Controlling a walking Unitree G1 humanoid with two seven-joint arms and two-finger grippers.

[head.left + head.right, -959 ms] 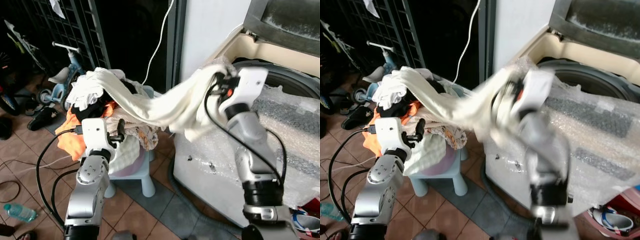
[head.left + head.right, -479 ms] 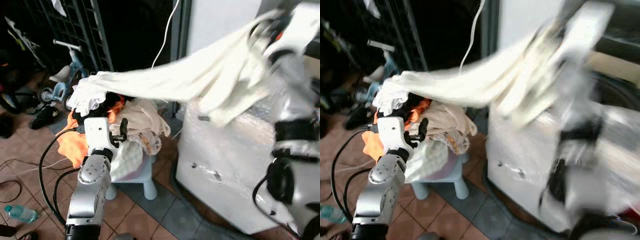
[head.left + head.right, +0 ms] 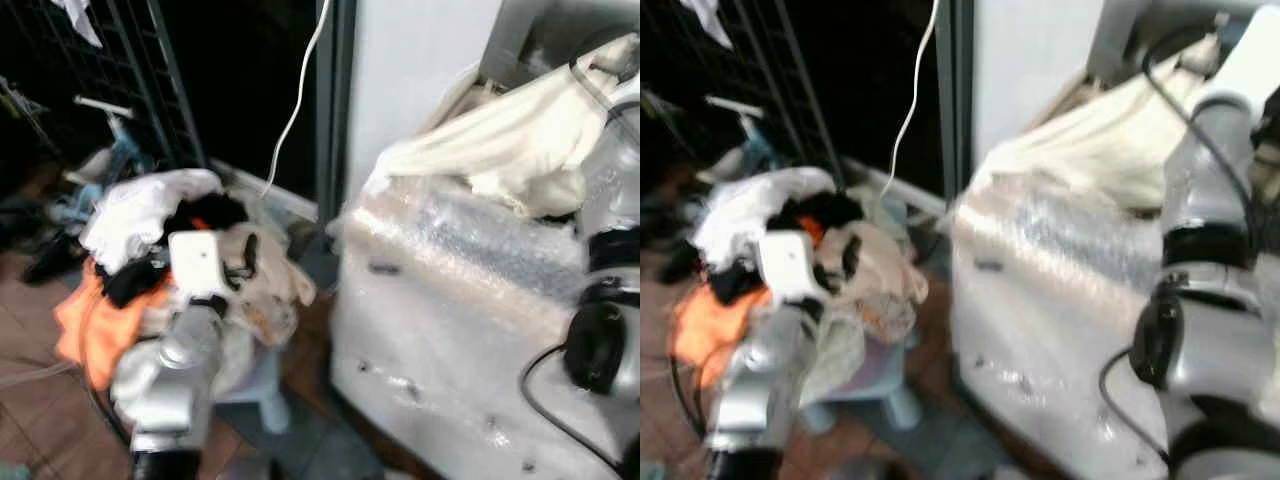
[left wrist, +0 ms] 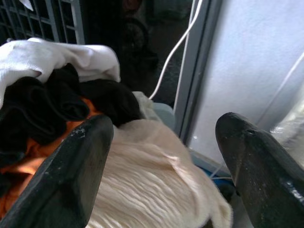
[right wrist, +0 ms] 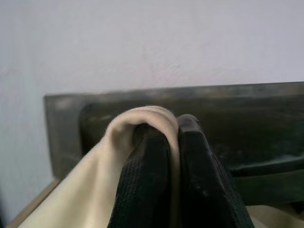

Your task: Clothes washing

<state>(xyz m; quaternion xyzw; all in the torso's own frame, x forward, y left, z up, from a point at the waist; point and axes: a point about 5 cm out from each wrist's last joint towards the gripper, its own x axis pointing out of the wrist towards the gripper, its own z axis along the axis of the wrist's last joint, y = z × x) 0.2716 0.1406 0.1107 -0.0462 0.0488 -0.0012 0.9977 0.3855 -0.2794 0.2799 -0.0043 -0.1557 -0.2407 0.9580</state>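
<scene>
Since the right hand (image 5: 173, 156) is pinching a fold of the cream garment (image 3: 510, 150), the cloth drapes over the washing machine (image 3: 450, 300) rim at 2 o'clock, staged to drop into the tub. Left hand (image 4: 166, 156) is spread, idle over the laundry pile (image 3: 150, 230) at 9 o'clock.

Both eye views are smeared by motion blur, softening the laundry pile (image 3: 150, 230) and the bubble-wrapped washing machine (image 3: 470, 290), whose wrap throws back pale glare. Daylight falls on the white wall (image 3: 420, 70), while the doorway (image 3: 240, 70) beside it sinks into near black. The wrist views are sharper, though the close black fingers (image 4: 76, 175) and the pinched cream cloth (image 5: 137, 123) are slightly soft.
</scene>
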